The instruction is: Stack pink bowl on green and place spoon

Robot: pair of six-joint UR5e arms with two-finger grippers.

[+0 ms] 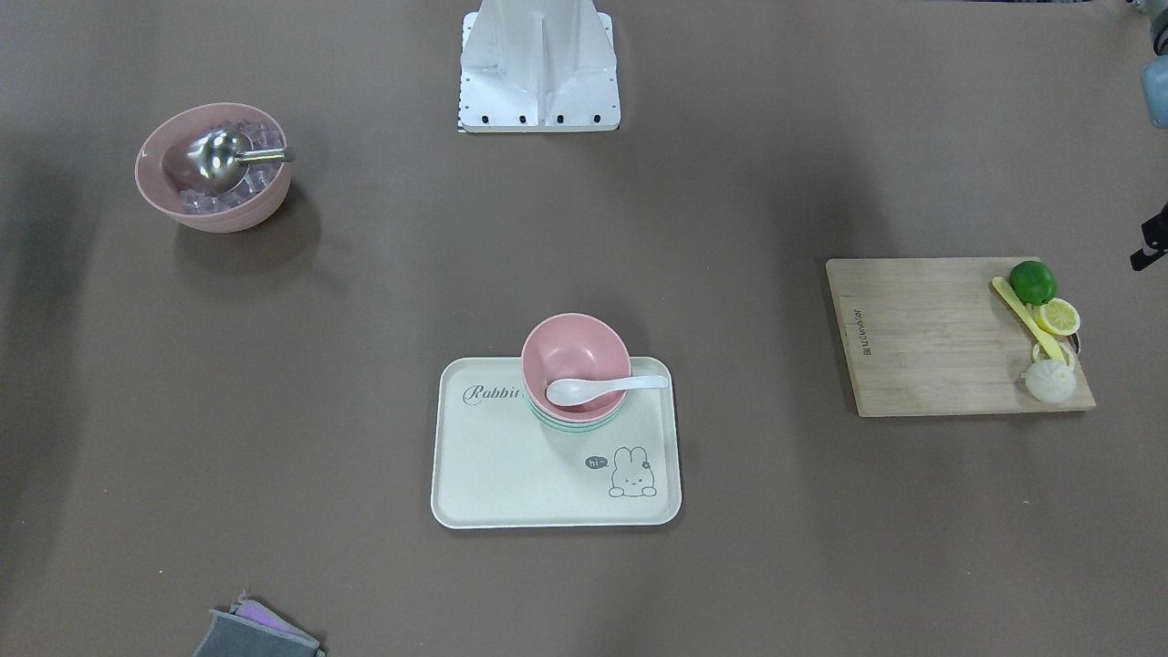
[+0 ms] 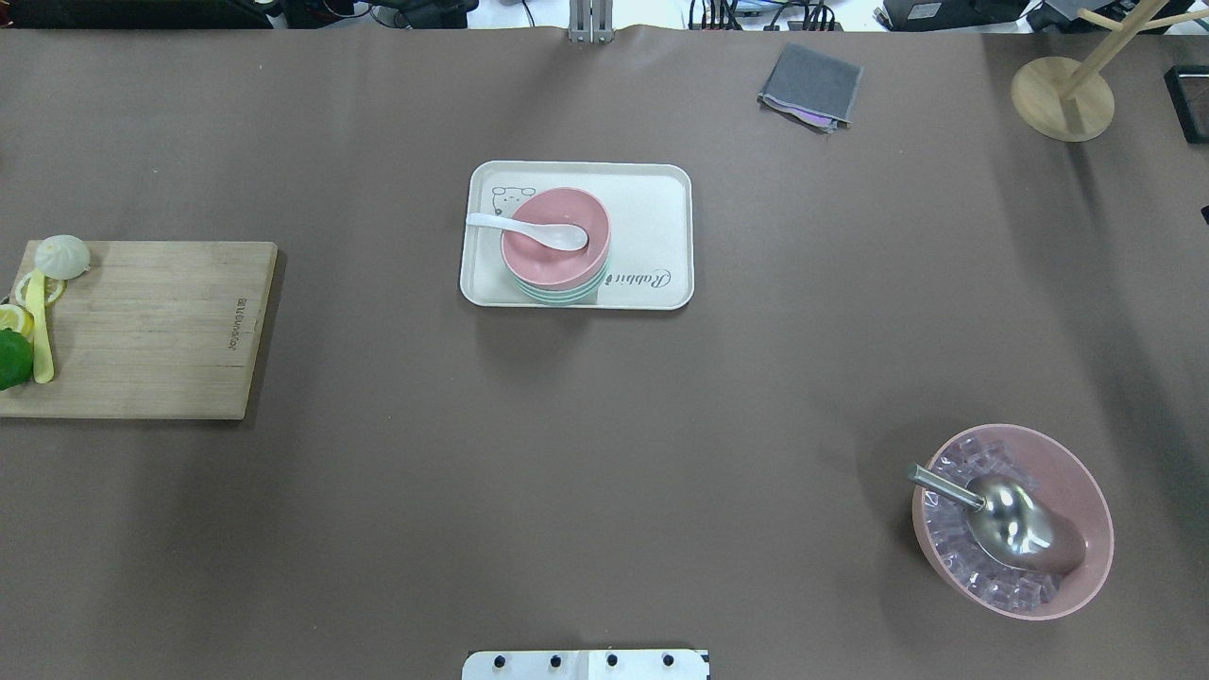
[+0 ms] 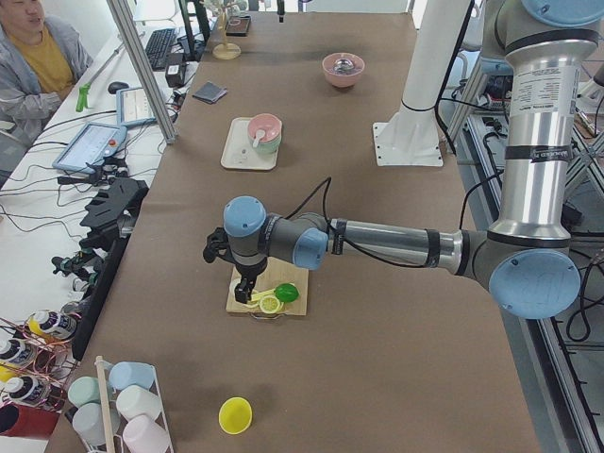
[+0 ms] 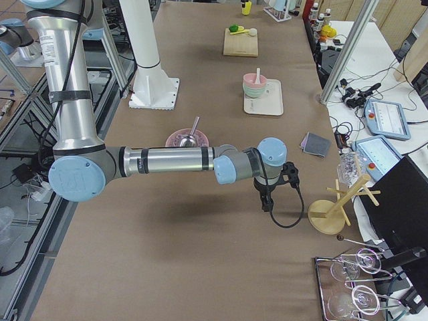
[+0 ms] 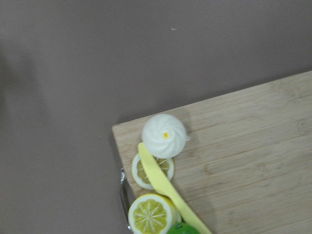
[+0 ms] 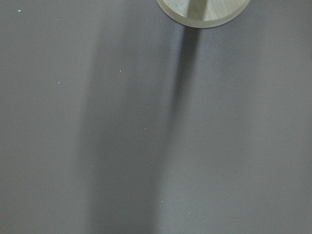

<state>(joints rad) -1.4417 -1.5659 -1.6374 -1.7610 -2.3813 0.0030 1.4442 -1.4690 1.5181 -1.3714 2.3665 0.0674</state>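
Observation:
A small pink bowl (image 1: 575, 351) sits nested on top of a green bowl (image 1: 577, 423) on a cream rabbit tray (image 1: 511, 474) at mid-table. A white spoon (image 1: 598, 389) lies in the pink bowl with its handle over the rim. The stack also shows in the overhead view (image 2: 555, 247). My left gripper (image 3: 247, 288) hangs over the end of the cutting board, far from the tray. My right gripper (image 4: 266, 200) hangs over bare table near a wooden stand. I cannot tell whether either gripper is open or shut.
A wooden cutting board (image 2: 151, 331) holds a lime, lemon slices, a yellow knife and a white bun. A large pink bowl (image 2: 1015, 519) holds ice cubes and a metal scoop. A grey cloth (image 2: 810, 87) and a wooden stand (image 2: 1063, 94) sit at the far edge.

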